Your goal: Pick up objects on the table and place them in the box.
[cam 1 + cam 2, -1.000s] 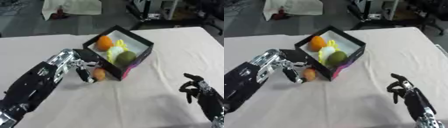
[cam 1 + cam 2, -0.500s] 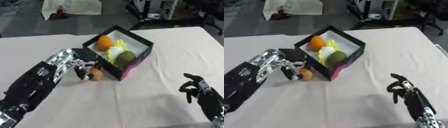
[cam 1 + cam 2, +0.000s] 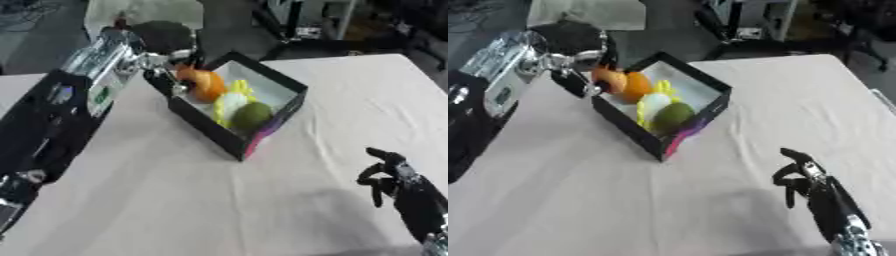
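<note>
Nearest us, our right hand rests idle by the lower right corner, fingers relaxed and empty. Further off sits the black box holding a green fruit and an orange. At its far-left rim, our left hand pinches a small orange-brown fruit.

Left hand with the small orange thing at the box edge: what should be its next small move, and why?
Probably carry it a little further over the box and open. The left hand holds the small orange object at the box's near-left rim, beside the orange fruit, so it seems not fully over the opening.
</note>
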